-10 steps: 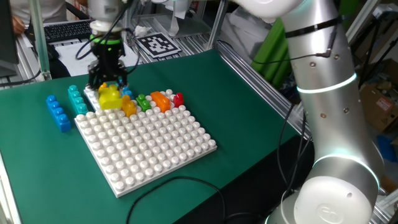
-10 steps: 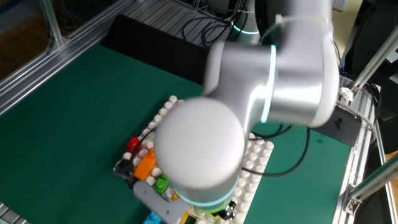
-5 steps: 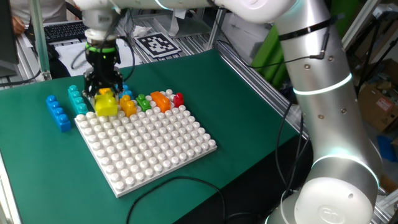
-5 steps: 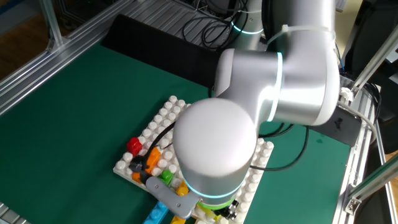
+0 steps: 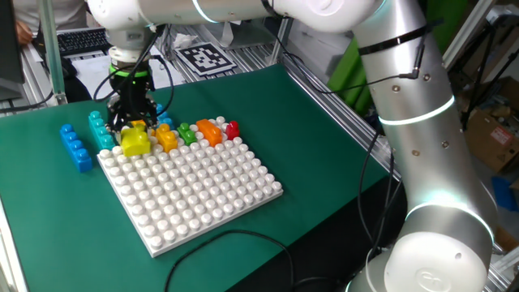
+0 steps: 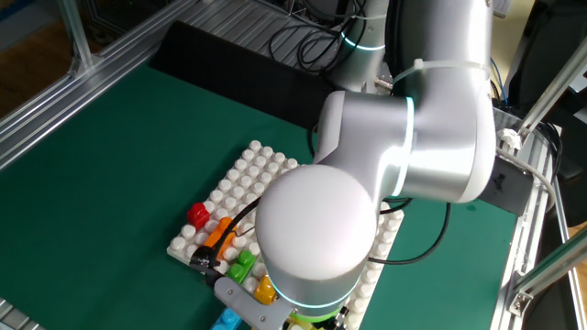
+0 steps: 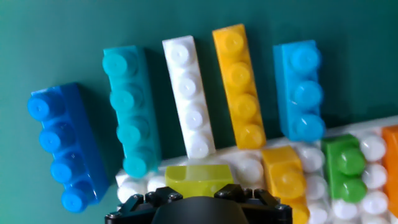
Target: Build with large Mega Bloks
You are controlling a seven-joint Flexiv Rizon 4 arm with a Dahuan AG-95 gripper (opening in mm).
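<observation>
Gripping a yellow block (image 5: 135, 142) at the baseplate (image 5: 195, 191) corner, the pincer (image 5: 132, 130) faces five long bricks just beyond: blue (image 7: 62, 146), teal (image 7: 130, 109), white (image 7: 188, 93), orange (image 7: 239, 84), light-blue (image 7: 300, 90).

Green cloth covers the table (image 5: 308, 122). The baseplate (image 5: 195, 191) is white. At 12 o'clock in the hand view lie 5 long bricks: dark blue (image 7: 65, 146), teal (image 7: 130, 109), white (image 7: 189, 96), orange-yellow (image 7: 239, 84), light blue (image 7: 300, 90). The yellow brick (image 5: 135, 142) looks translucent.
</observation>
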